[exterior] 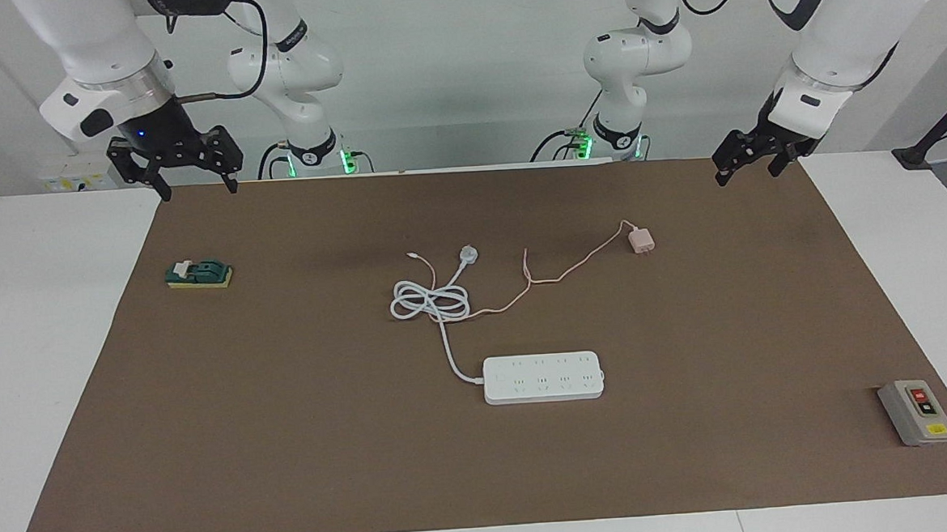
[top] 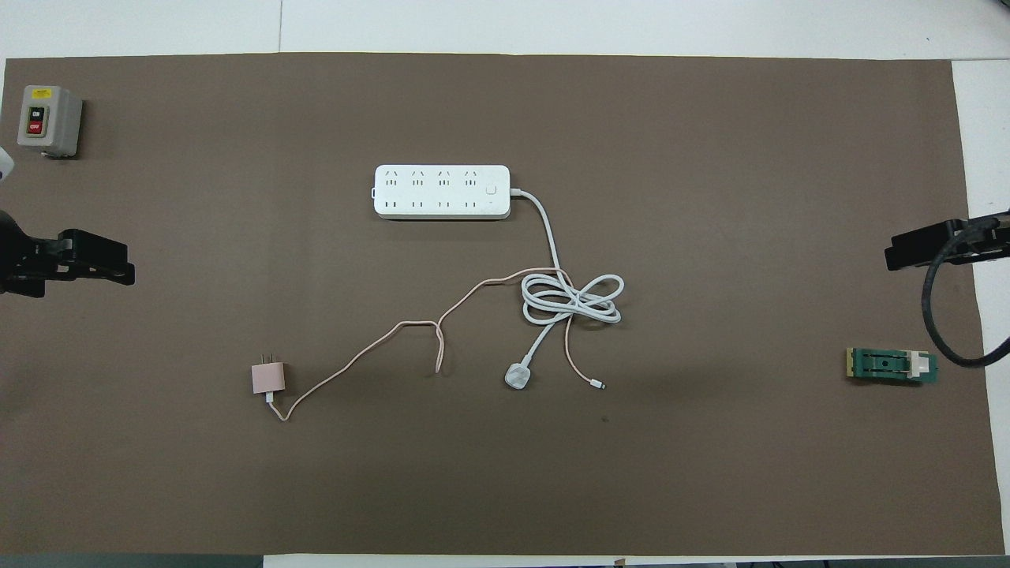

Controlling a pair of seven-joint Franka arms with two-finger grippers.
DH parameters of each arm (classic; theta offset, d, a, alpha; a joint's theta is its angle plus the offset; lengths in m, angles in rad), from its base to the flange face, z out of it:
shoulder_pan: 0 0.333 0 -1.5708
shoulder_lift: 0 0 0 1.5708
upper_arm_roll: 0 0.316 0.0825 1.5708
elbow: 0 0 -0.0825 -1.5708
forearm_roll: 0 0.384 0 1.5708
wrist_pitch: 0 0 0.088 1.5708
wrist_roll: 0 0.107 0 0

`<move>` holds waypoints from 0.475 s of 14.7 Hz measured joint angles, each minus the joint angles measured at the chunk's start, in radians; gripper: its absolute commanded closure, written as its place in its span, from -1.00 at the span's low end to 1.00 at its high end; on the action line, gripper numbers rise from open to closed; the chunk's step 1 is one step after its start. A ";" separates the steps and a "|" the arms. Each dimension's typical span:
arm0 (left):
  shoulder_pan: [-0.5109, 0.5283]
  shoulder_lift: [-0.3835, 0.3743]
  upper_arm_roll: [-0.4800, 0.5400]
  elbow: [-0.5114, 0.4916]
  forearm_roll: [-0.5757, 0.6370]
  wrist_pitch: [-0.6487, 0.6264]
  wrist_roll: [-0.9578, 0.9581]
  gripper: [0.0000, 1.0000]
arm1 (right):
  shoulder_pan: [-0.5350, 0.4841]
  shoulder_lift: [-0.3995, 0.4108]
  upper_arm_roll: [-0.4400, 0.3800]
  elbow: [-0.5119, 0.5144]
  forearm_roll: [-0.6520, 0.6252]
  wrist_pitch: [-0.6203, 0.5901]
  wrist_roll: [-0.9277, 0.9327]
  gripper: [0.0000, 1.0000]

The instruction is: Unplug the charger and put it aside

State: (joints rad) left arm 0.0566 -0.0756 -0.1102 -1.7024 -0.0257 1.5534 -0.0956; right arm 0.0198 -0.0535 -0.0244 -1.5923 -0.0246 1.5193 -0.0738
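Observation:
The pale pink charger [exterior: 642,242] lies on the brown mat, apart from the white power strip [exterior: 543,377] and nearer to the robots than it. Nothing is plugged into the strip. The charger also shows in the overhead view [top: 268,378], as does the strip [top: 442,192]. Its thin pink cable [exterior: 571,271] runs to the coiled white cord [exterior: 431,302]. My left gripper [exterior: 748,170] is open and empty, up in the air over the mat's edge at the left arm's end. My right gripper [exterior: 196,186] is open and empty, over the mat's edge at the right arm's end.
A round white plug [exterior: 469,255] on the thick white cord lies beside the coil. A grey switch box [exterior: 916,411] stands at the mat's corner at the left arm's end. A green block on a yellow base [exterior: 199,273] lies at the right arm's end.

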 measured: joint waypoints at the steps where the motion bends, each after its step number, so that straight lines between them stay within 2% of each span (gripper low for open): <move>1: 0.000 0.000 0.000 0.000 -0.004 0.002 0.012 -1.00 | 0.000 0.000 0.001 -0.004 -0.004 0.002 0.000 -1.00; 7: -0.007 0.000 -0.003 0.000 -0.013 0.013 0.084 -1.00 | 0.000 0.000 0.005 -0.007 -0.006 0.002 0.001 -1.00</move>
State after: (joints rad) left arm 0.0495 -0.0756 -0.1130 -1.7024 -0.0385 1.5660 -0.0114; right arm 0.0199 -0.0538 -0.0192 -1.5990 -0.0303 1.5209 -0.0732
